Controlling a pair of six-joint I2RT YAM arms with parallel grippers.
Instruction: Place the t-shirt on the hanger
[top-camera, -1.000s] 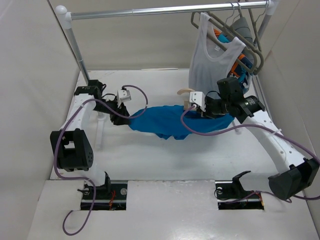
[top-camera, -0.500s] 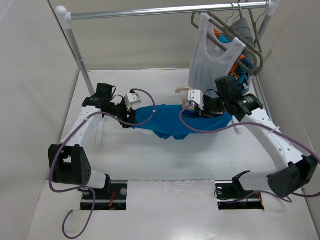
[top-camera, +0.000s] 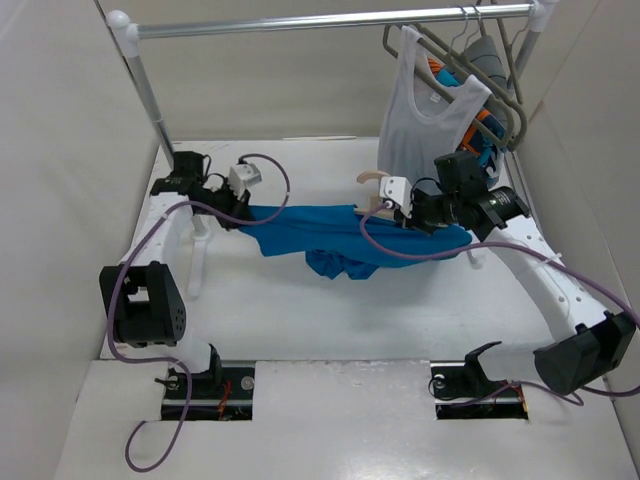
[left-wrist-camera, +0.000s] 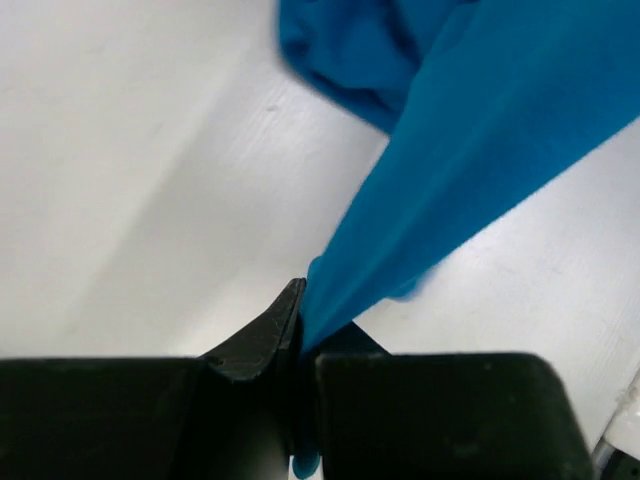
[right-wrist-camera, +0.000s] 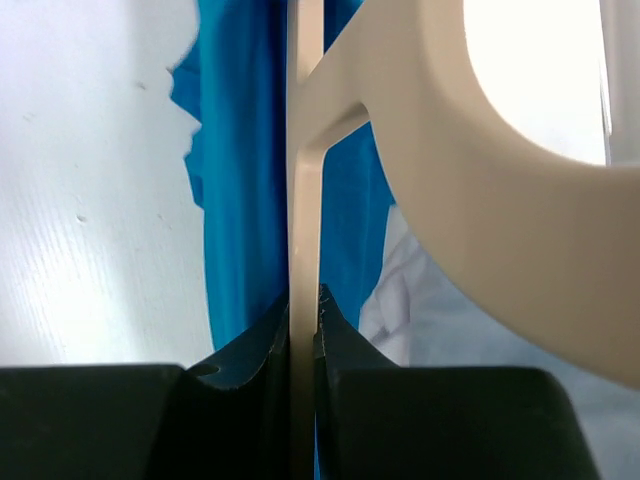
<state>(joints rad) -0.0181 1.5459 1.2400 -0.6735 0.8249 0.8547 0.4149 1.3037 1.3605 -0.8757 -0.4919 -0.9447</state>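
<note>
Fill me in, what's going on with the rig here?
Both arms are working the blue t-shirt. The left gripper is shut on one edge of it, holding it taut; the right gripper is shut on the beige hanger, with blue fabric on both sides of its bar. The shirt spans between them over the table. Whether it is seated on the hanger I cannot tell.

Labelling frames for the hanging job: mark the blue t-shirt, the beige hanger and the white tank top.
t-shirt (top-camera: 300, 222): top external view, its stretched middle span.
hanger (right-wrist-camera: 305, 200): right wrist view, its thin straight bar.
white tank top (top-camera: 412, 125): top external view, its chest panel.
</note>
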